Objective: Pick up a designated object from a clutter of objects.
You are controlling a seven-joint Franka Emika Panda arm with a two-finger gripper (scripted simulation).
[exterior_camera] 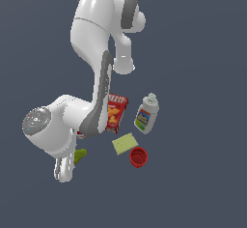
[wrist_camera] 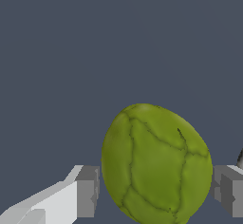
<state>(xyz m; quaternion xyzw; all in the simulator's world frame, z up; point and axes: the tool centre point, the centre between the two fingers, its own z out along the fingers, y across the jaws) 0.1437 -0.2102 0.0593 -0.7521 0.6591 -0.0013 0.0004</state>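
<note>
The scene is laid out here against one landmark, the red cracker box [exterior_camera: 116, 113], and read across the exterior view from its left to its right.

Farthest toward the exterior view's left of the box, the white Panda arm [exterior_camera: 91, 101] is seen, its bulky wrist housing lowered well below and to the left of the box. Under that housing the gripper [exterior_camera: 72, 162] is found, largely hidden by the arm's own body. A sliver of the olive-green lump [exterior_camera: 80, 155] is seen beside the gripper, down and to the left of the box and apart from it.

In the wrist view the olive-green lump [wrist_camera: 155, 163] is shown large, matte and veined with dark creases, set between the two grey fingertip pads [wrist_camera: 88, 191]. The gripper [wrist_camera: 156, 192] is spread wide enough to straddle the lump; the pad on one side is seen just beside the lump's surface with a thin gap, while the pad on the other side appears to meet its edge. Whether the lump is firmly pinched cannot be told.

Just below and slightly right of the box, the pale yellow sponge [exterior_camera: 124, 143] is seen lying flat. The red cup [exterior_camera: 138, 157] is placed just beyond the sponge, farther from the box. To the box's right, close by but apart, the white bottle [exterior_camera: 146, 114] with its coloured label is seen leaning.
</note>
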